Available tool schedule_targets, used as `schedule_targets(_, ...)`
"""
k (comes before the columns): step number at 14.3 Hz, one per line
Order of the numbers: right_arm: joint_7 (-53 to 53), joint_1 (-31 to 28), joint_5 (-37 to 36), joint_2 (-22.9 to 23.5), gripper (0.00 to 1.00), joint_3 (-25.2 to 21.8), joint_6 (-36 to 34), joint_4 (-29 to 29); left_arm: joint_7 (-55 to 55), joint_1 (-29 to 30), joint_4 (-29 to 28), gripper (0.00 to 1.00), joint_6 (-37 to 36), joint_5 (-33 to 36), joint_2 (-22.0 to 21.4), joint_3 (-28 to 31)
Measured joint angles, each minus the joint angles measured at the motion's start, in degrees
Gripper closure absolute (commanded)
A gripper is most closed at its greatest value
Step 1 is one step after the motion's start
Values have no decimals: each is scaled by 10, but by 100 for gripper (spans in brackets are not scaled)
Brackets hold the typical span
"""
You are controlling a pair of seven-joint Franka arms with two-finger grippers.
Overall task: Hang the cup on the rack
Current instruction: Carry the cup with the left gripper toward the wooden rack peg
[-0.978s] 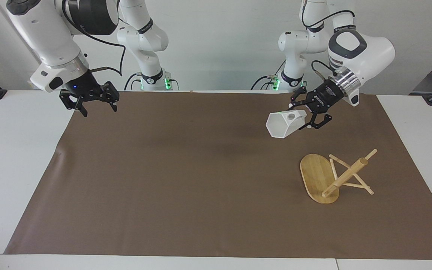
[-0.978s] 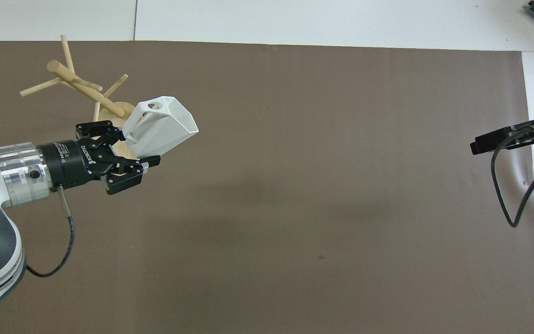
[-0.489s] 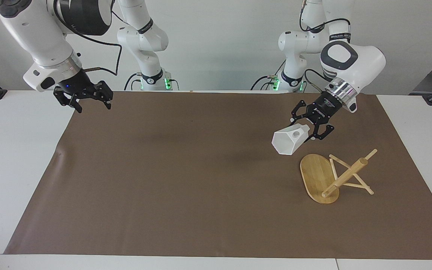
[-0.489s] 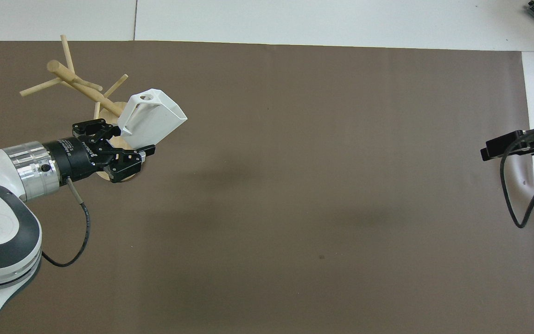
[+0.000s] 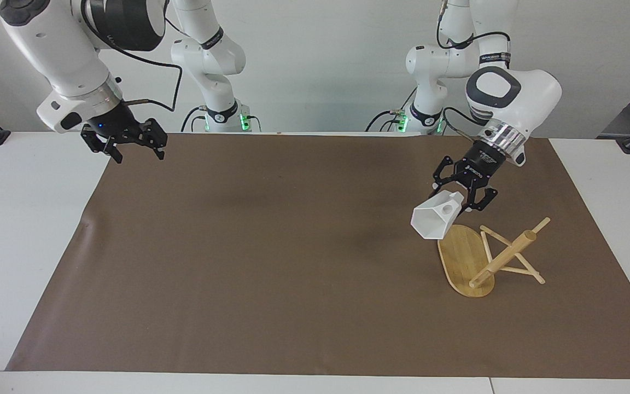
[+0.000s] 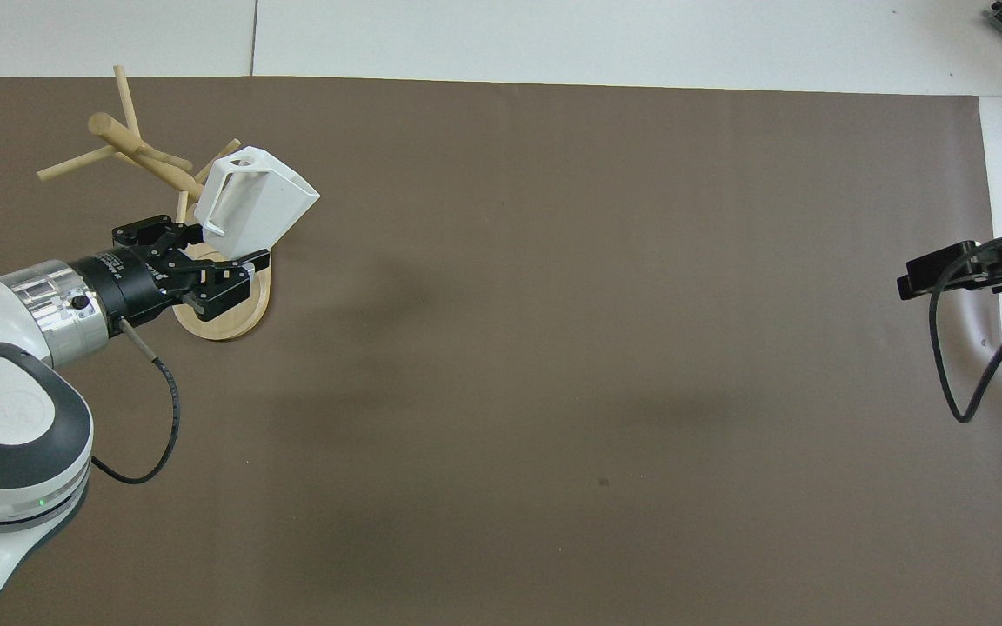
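The white faceted cup (image 5: 435,219) (image 6: 257,204) hangs tilted in the air, mouth turned down toward the table's middle and its handle hole facing up. My left gripper (image 5: 464,198) (image 6: 228,247) is shut on the cup's bottom end. The cup hovers over the end of the oval base (image 5: 460,257) farther from the robots, close to the pegs. The bamboo rack (image 5: 503,254) (image 6: 140,156) stands on the mat toward the left arm's end. My right gripper (image 5: 132,149) hangs open and empty over the mat's corner at the right arm's end, waiting.
A brown mat (image 5: 271,262) covers most of the white table (image 5: 19,246). A loose black cable (image 6: 962,365) hangs from the right arm. Nothing else lies on the mat.
The left gripper has carried the cup down and toward the rack, tipping its mouth lower. The right gripper drew back a little toward its end of the table.
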Motion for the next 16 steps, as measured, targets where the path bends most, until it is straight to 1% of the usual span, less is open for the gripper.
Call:
schedule_targets(5, 0, 2, 0, -4, 0, 0, -3, 15, -17, 0, 0, 100, 43, 0, 15, 0)
schedule_targets(11, 0, 2, 0, -4, 0, 0, -3, 17, -41, -10, 0, 100, 87, 0, 29, -3)
schedule_targets(16, 1, 2, 0, -5, 0, 0, -3, 17, -48, -11, 0, 100, 92, 0, 32, -2)
